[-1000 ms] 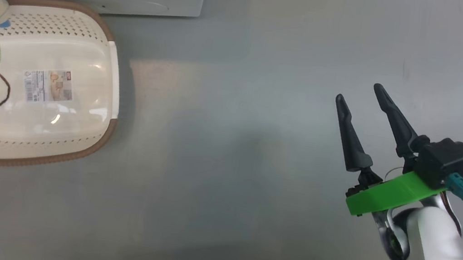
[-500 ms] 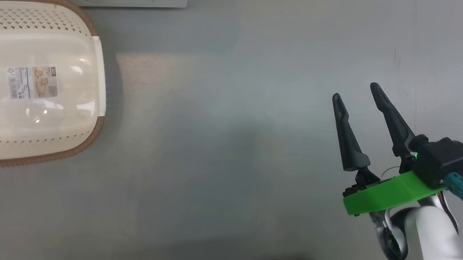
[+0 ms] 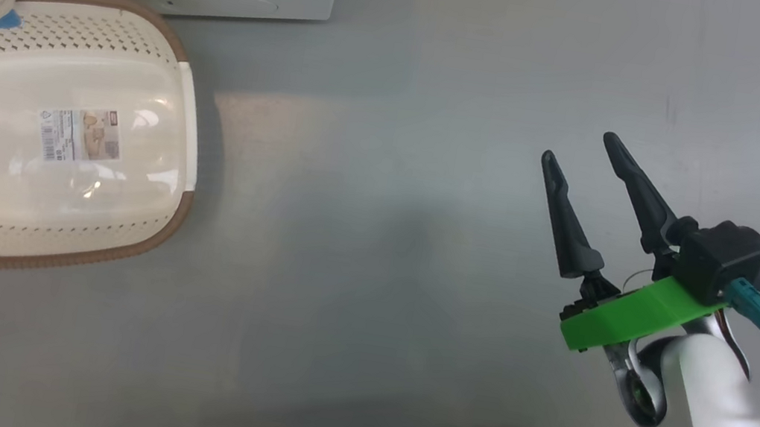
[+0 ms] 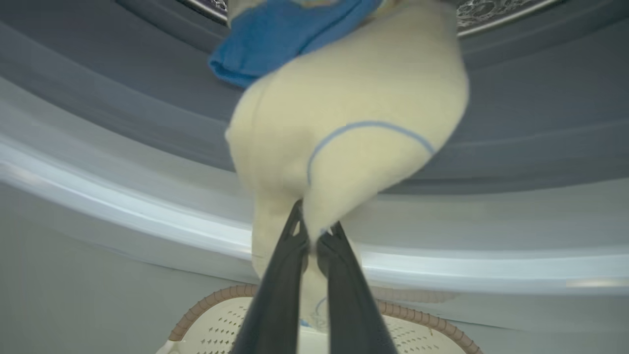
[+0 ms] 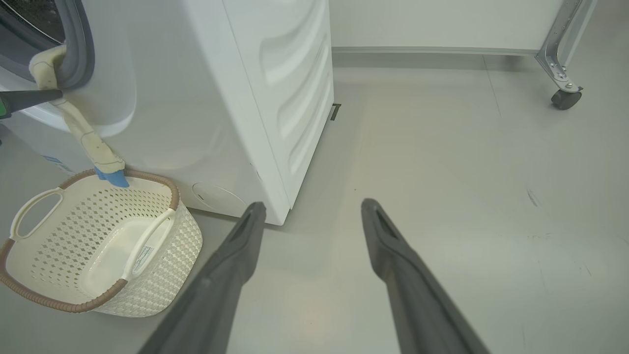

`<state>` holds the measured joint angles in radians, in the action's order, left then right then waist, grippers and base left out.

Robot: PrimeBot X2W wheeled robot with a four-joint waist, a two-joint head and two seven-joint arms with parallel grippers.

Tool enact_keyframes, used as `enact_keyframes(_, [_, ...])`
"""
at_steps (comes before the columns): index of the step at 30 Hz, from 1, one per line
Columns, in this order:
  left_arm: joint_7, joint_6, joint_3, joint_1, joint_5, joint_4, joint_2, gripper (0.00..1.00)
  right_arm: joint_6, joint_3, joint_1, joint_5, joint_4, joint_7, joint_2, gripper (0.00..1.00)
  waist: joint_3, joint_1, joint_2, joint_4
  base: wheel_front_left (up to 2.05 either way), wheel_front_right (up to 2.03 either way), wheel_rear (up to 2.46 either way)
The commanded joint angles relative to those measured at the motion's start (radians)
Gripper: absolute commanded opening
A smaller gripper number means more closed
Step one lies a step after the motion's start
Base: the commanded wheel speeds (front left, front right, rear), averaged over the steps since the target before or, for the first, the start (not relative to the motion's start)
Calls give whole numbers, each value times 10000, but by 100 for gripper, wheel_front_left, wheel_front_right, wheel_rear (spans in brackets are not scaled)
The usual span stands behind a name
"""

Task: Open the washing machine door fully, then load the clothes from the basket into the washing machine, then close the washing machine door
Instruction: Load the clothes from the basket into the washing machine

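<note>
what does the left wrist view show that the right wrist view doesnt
Left wrist view: a close look at the left gripper, jaws shut on the pale yellow garment, and the garment's blue outline print.
Right wrist view: the right gripper, jaws open over bare floor, the ribbed side of the washing machine, the white handles of the basket, and a caster wheel.
Shared: the garment hanging at the machine's grey seal, with the brown-rimmed basket below.
</note>
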<state>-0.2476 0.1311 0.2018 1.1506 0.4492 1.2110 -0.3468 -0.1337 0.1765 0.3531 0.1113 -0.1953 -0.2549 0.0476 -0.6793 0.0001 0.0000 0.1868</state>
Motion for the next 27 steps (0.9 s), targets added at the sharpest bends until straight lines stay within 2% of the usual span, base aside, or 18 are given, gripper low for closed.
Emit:
enact_keyframes(1, [-132,-8,-34,-168,71,-530,-495,0,30,170,-136,-46,186,-69,26,100,129,-1,0,-89,0,0,0])
enact_keyframes(6, [-138,-6,-176,-880,289,-2036,-764,0,30,169,-201,-69,112,-69,26,100,397,-1,0,-258,0,0,0])
enact_keyframes(13, [-139,-5,-571,-1011,302,-3625,-1283,0,30,158,-222,-98,124,-69,26,100,417,-1,0,-403,0,0,0])
enact_keyframes(18, [177,-5,-559,-259,202,-4038,-1821,0,30,337,-157,-43,174,-69,26,100,152,-1,0,-312,0,0,0])
enact_keyframes(27, [1902,-5,-17,2341,-148,-4196,-3096,0,30,552,102,408,309,-69,26,100,-782,-1,0,376,0,0,0])
